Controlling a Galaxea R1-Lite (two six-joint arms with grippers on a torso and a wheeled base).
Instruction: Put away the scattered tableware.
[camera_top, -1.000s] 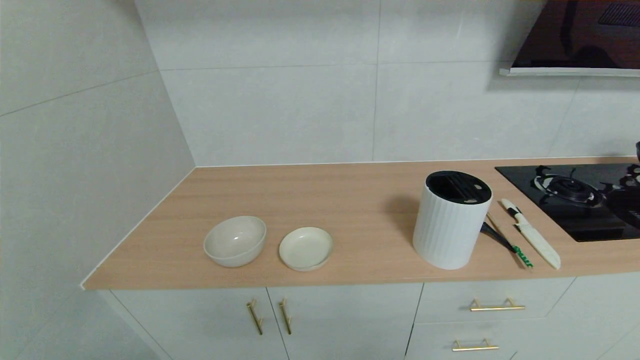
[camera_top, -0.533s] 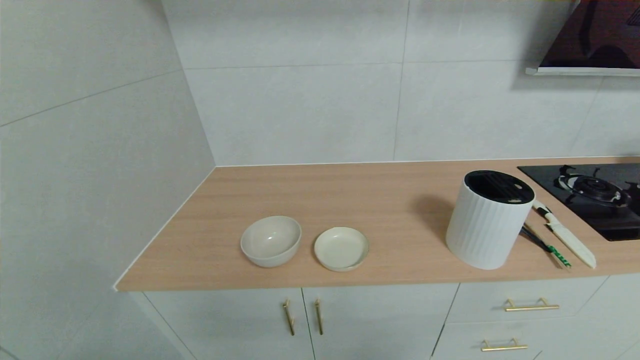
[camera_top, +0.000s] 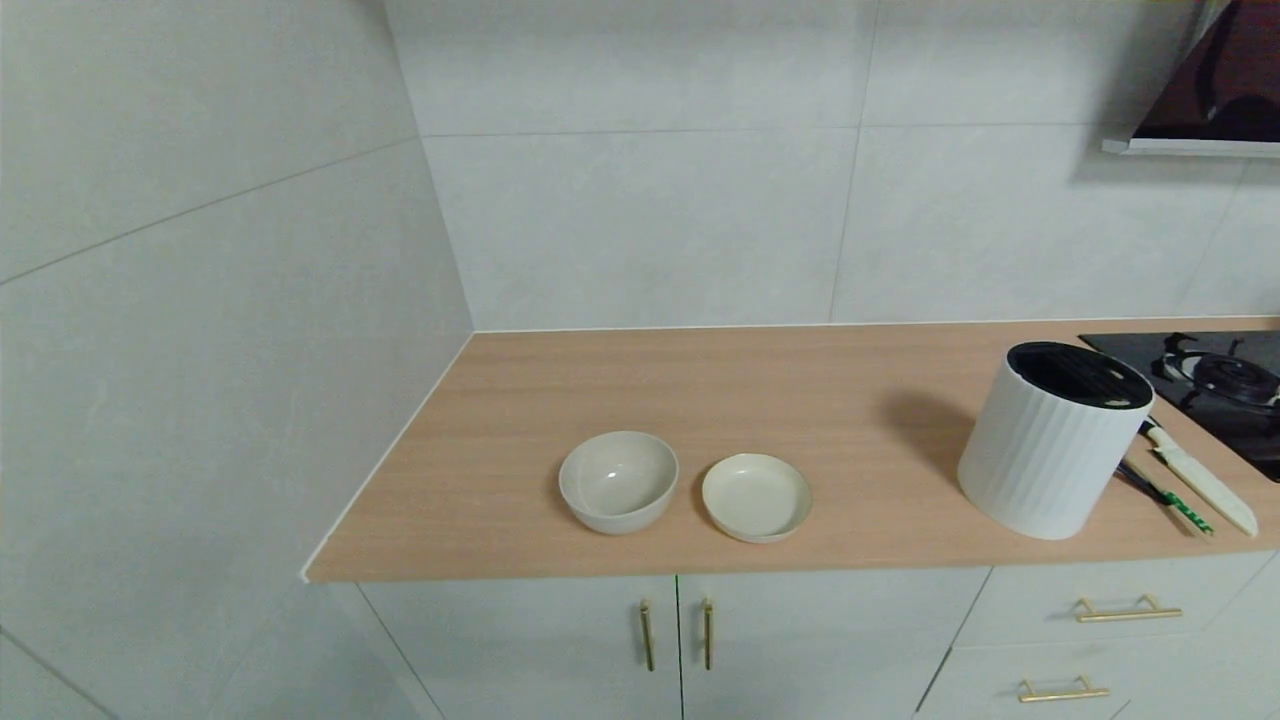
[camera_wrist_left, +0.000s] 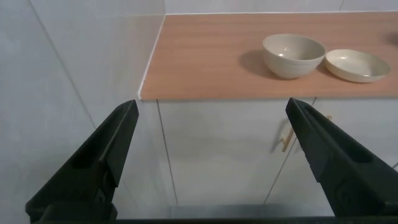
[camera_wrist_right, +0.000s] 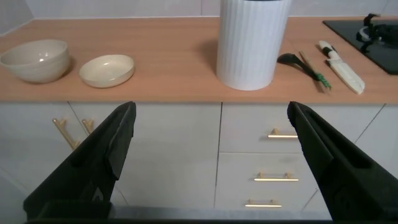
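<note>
We see the counter (camera_top: 700, 390) w/ a bowl (camera_top: 618, 480) near the front edge, toward the left corner. A shallow dish (camera_top: 756, 496) sits just beside it on the right, w/ a small gap between. A white ribbed holder (camera_top: 1050, 450) stands upright near the front edge, further right. Btwn the holder and the stove (camera_top: 1225, 390) lie a knife (camera_top: 1200, 485), chopsticks (camera_top: 1180, 505) and a black spoon (camera_top: 1135, 472), the spoon partly hidden by the holder. The left gripper (camera_wrist_left: 211, 106) has its fingers spread wide and holds nothing, low in front of the counter's left corner. The right gripper (camera_wrist_right: 211, 107) is also spread wide and holds nothing, facing the drawers (camera_wrist_right: 277, 155) below the holder.
</note>
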